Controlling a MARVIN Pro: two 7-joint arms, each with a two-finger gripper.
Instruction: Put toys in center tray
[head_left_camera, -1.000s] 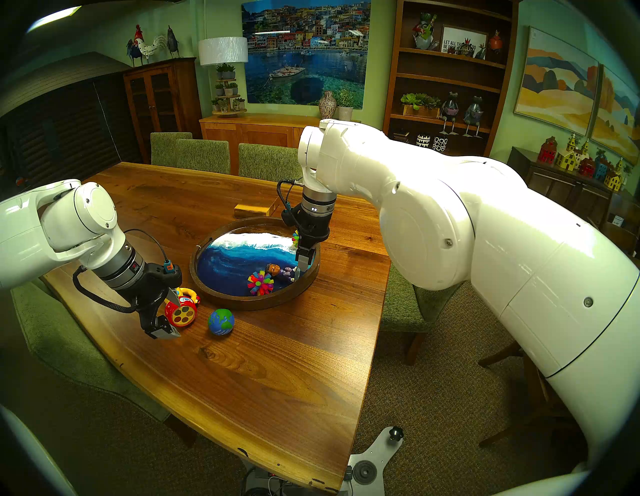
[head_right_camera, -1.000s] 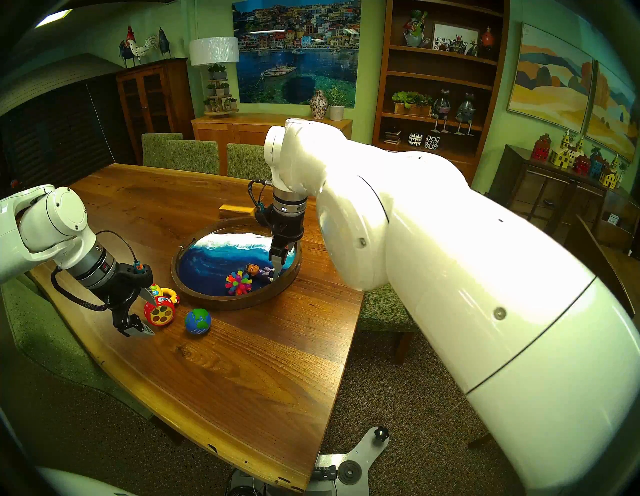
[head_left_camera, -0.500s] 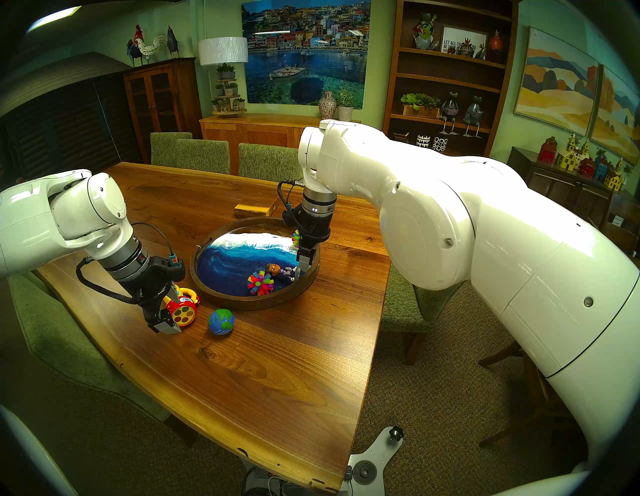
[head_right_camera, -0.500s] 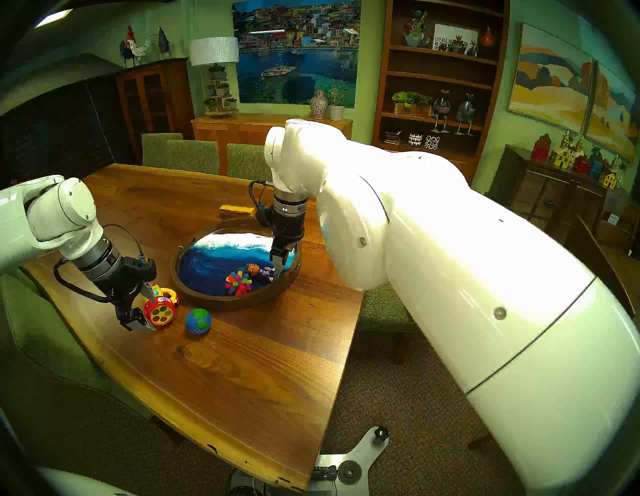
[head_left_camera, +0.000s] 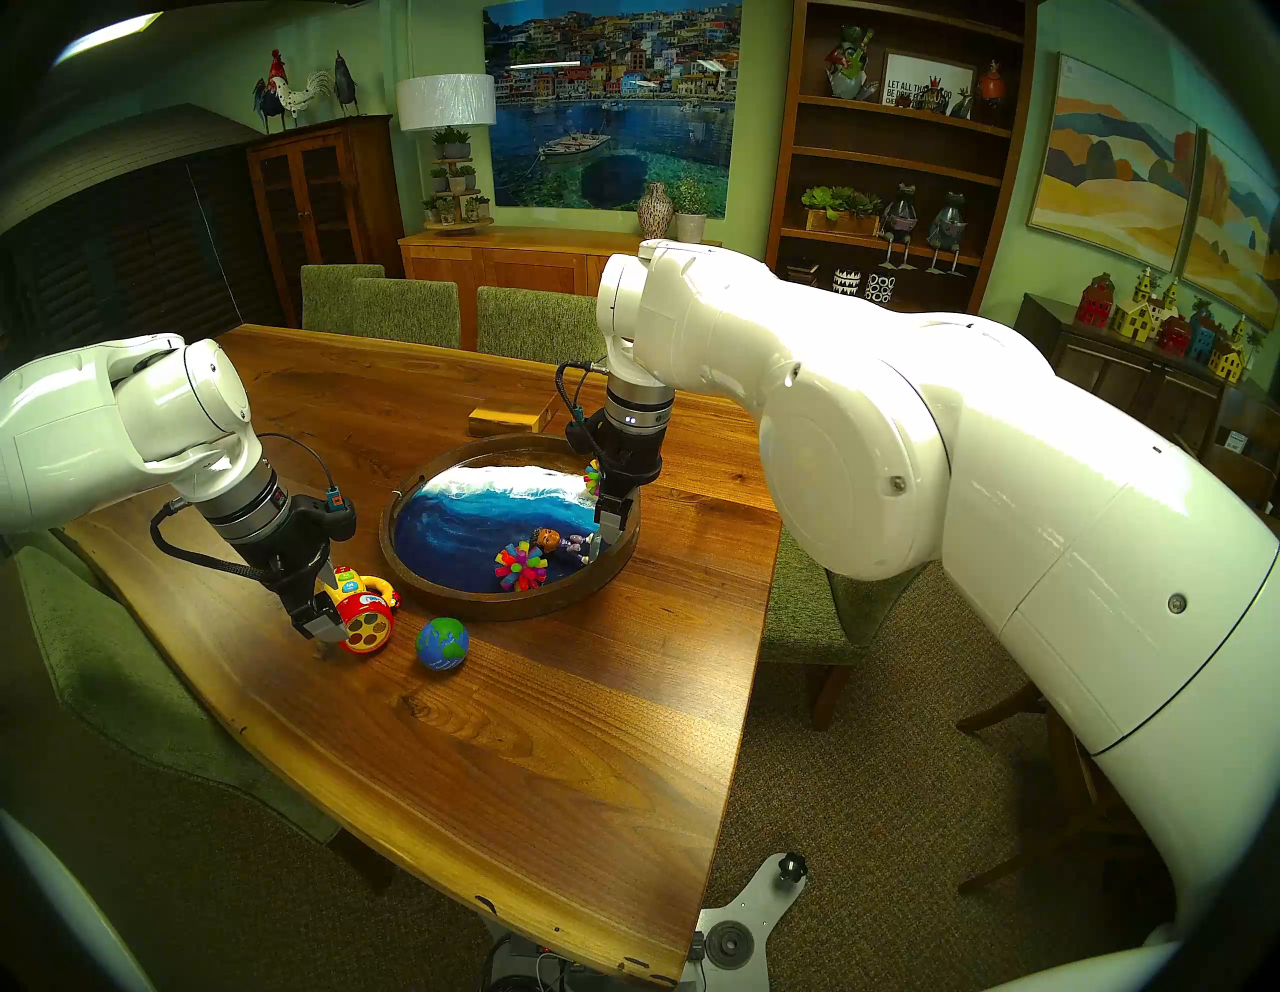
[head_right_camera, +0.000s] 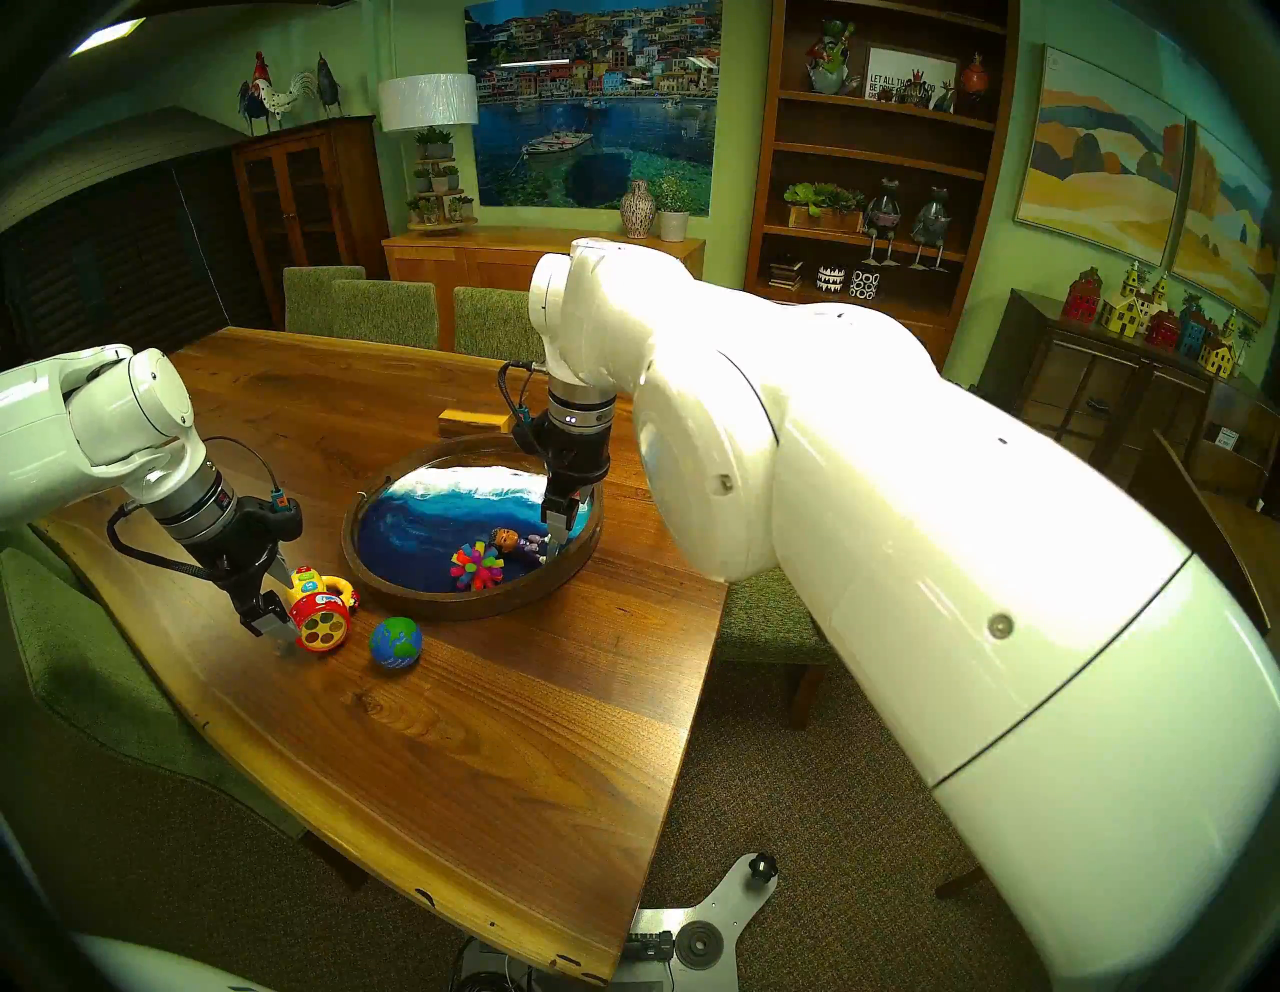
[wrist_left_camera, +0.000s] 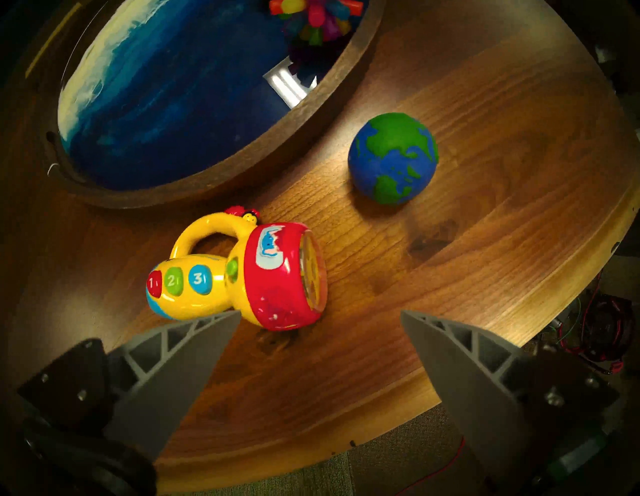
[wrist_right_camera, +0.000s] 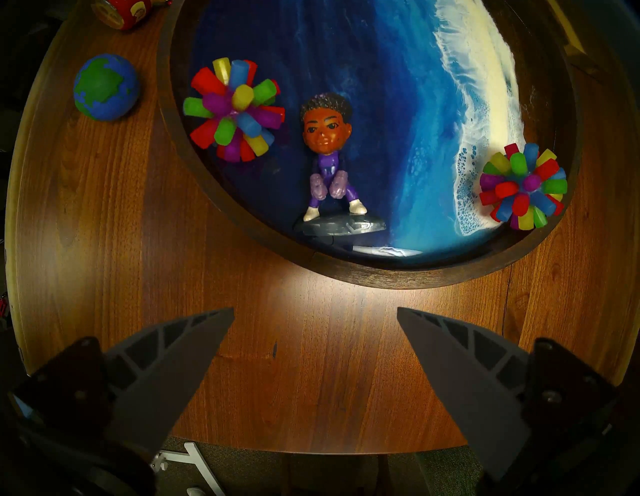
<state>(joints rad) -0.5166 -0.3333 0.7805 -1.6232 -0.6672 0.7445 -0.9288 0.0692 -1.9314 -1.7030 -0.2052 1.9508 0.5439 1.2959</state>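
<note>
Left wrist view: left gripper (wrist_left_camera: 318, 322), jaws spread, hovers well above the flashlight (wrist_left_camera: 239, 277) lying on the table (wrist_left_camera: 467, 259) beside the tray (wrist_left_camera: 277, 135). Next, probably lower and close on it.

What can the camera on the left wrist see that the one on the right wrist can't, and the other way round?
Only the left wrist view shows the toy flashlight whole, with its numbered buttons. Only the right wrist view shows the doll and a second spiky ball. Both show the globe ball, the tray and one spiky ball.
</note>
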